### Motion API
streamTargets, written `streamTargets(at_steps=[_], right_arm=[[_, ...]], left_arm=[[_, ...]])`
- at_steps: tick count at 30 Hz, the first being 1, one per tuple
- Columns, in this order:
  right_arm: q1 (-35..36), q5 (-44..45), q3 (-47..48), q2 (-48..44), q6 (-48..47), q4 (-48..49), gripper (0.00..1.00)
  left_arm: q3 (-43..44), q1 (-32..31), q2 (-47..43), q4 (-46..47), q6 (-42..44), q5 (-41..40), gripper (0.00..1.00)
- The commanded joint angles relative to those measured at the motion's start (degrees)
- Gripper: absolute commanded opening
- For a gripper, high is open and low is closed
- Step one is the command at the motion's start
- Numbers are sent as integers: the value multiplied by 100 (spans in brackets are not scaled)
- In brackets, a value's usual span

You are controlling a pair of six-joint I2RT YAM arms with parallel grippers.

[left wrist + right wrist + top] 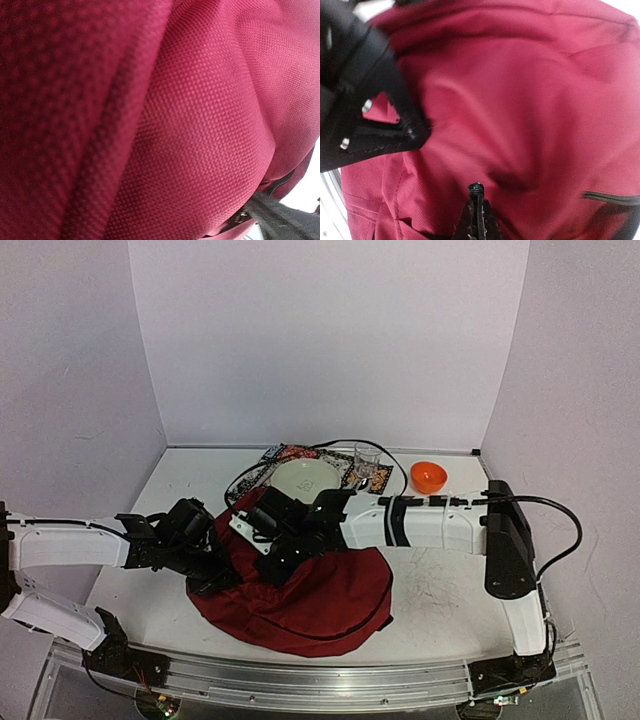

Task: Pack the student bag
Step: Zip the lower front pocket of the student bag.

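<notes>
The student bag [320,600], a floppy dark-red backpack, lies at the table's near middle. My left gripper [215,575] is at the bag's left edge. The right wrist view shows it [415,132] as black fingers meeting on a fold of red fabric. Bag cloth [200,125] fills the left wrist view, hiding those fingers, with the black zipper [280,185] at the lower right. My right gripper [275,558] rests on the bag's upper left part. It [477,190] is shut, with its tips against the fabric [530,100]. Whether cloth is pinched between them cannot be seen.
Behind the bag lie a pale plate [305,478] on a patterned mat [352,478], a clear glass [367,462] and an orange bowl [428,476]. A black cable [385,452] loops round the plate. White walls close in the table on three sides.
</notes>
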Motion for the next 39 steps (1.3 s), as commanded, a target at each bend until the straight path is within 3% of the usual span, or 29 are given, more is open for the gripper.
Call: streamTargets(at_steps=[1, 14, 22, 27, 39], right_arm=[[-266, 267, -138, -758, 256, -122, 0], [-903, 304, -827, -1329, 1082, 237, 0], [-938, -1061, -874, -1392, 878, 504, 0], [-817, -1546, -873, -1362, 856, 529, 18], [-541, -1036, -2352, -1796, 1300, 710, 30]], left_arm=[[-107, -63, 2, 81, 110, 32, 8], [-316, -66, -85, 41, 106, 0, 3], [146, -71, -194, -1, 358, -198, 4], [434, -132, 111, -28, 553, -118, 5], [923, -494, 140, -89, 832, -477, 16]])
